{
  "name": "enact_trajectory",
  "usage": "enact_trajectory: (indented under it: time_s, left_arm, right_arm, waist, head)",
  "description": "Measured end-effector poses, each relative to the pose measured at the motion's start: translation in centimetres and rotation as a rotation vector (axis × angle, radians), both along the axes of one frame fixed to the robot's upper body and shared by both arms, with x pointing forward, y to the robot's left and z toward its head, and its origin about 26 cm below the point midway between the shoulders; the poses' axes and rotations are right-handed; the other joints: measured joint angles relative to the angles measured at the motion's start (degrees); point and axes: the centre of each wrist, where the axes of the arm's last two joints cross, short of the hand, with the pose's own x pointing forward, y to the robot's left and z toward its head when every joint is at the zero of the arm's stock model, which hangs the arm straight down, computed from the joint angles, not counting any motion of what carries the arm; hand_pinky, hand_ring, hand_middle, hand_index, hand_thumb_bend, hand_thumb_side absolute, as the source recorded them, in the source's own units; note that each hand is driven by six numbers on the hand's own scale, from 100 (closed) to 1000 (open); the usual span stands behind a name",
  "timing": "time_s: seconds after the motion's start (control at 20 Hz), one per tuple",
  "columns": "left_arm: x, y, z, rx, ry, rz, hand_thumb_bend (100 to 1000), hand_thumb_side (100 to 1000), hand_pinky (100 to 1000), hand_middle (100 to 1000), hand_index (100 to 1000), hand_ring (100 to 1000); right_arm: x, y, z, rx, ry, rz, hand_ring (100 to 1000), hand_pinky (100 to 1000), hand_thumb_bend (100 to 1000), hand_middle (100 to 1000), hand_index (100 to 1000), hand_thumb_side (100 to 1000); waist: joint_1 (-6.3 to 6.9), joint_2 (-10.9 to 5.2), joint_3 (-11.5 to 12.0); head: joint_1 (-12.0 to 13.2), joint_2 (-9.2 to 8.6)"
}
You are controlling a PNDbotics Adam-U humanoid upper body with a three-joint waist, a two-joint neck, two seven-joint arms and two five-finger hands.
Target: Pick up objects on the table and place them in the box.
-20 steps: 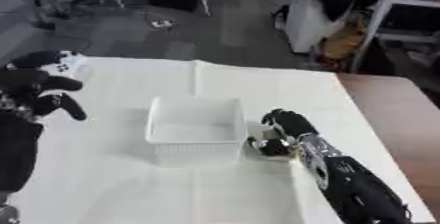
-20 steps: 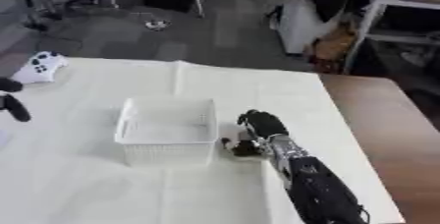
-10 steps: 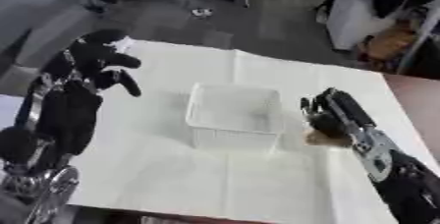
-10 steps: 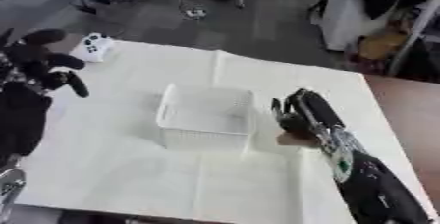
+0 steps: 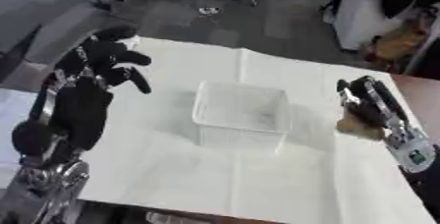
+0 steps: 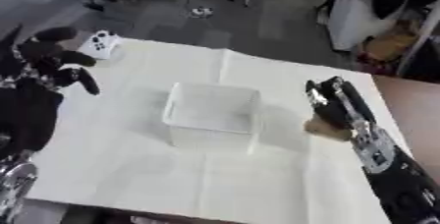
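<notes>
**Observer:** What's in front of you, biggest first?

**Operator:** The table (image 5: 172, 169) under a white cloth, then the white plastic box (image 5: 241, 114) at its centre, which looks empty to me. On my left a white game controller (image 6: 100, 44) lies near the far corner. Smallest is a brownish object (image 6: 326, 126) just right of the box; I can't make out what it is.

**Observer:** Which step are you on?

**Operator:** I judge it's the pick on that brown thing. My right hand (image 6: 333, 101) sits right over it, fingers curled closed around it. I can't tell whether the thumb is under the object.

**Observer:** How would you do it well?

**Operator:** I'd make sure the fingers close around the object before lifting, raise it above the box rim, then carry it left and let go over the middle so it doesn't catch the wall.

**Observer:** And the other arm?

**Operator:** My left hand (image 5: 105, 63) is raised at the left side, fingers curled, holding nothing, close to the controller's corner.
</notes>
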Motion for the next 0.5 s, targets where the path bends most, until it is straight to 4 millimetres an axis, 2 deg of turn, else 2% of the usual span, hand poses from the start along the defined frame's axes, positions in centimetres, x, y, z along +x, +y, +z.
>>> enact_trajectory:
  time_s: [0.3, 0.5]
  left_arm:
    - [-0.1, 0.1, -0.1, 0.004, 0.004, 0.005, 690, 781, 424, 787, 731, 683]
    - [-0.1, 0.1, -0.3, 0.006, 0.007, 0.008, 689, 781, 424, 787, 731, 683]
  right_arm:
    - [0.4, -0.9, 2.9, 0.059, 0.002, 0.012, 100, 100, 100, 100, 335, 850]
    - [0.8, -0.1, 5.3, 0.111, -0.009, 0.061, 100, 100, 100, 100, 328, 849]
  waist:
    - [-0.15, -0.08, -0.39]
    - [-0.16, -0.33, -0.70]
  head:
    - [0.54, 0.26]
    - [0.75, 0.27]
